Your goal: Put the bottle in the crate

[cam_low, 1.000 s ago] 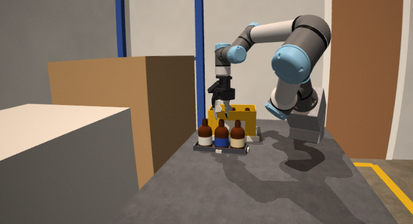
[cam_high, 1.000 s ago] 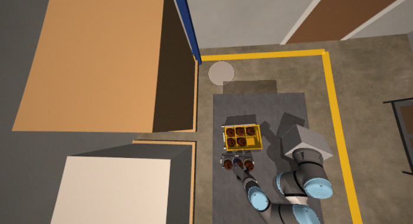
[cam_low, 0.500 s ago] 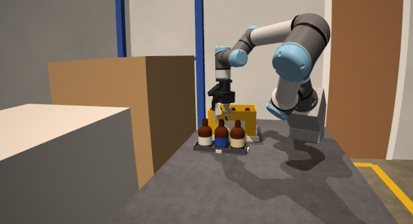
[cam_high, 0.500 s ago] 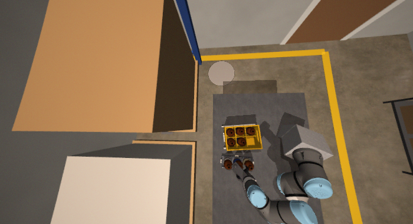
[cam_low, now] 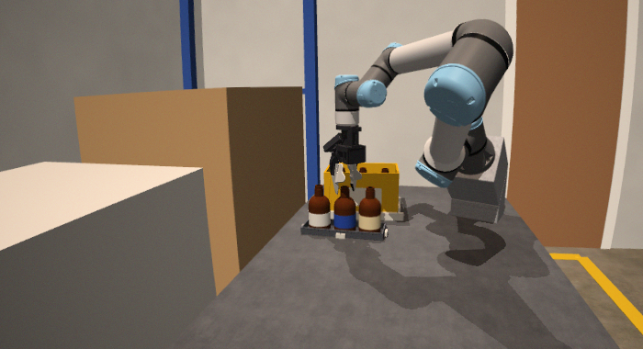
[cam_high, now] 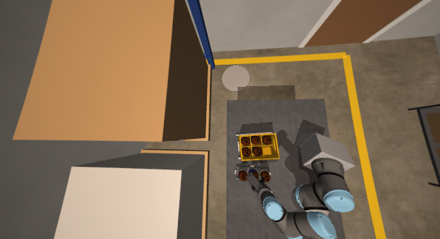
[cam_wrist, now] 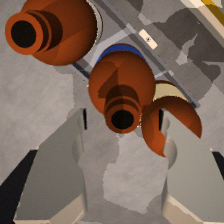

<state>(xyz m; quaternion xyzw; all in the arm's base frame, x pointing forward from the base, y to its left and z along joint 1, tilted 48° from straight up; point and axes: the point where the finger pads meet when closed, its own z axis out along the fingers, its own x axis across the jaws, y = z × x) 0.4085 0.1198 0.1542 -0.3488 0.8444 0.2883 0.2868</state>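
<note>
A dark tray (cam_low: 344, 230) at the table's near left holds three brown bottles: white label (cam_low: 319, 208), blue label (cam_low: 344, 209) and cream label (cam_low: 370, 210). Behind it stands the yellow crate (cam_high: 258, 145) with five bottles and one empty slot (cam_high: 267, 151) at its near right corner. My gripper (cam_low: 347, 174) hangs straight above the blue-label bottle, fingers partly apart and empty, tips just above its cap. In the wrist view the blue-label bottle (cam_wrist: 122, 97) sits centred between my fingers, with the white-label bottle (cam_wrist: 50, 30) and the cream-label bottle on either side.
A grey pedestal (cam_high: 327, 151) carries the arm's base at the table's right. A tall brown box (cam_low: 193, 143) and a lower white-topped box (cam_low: 92, 244) stand left of the table. A blue post (cam_low: 310, 88) rises behind the crate.
</note>
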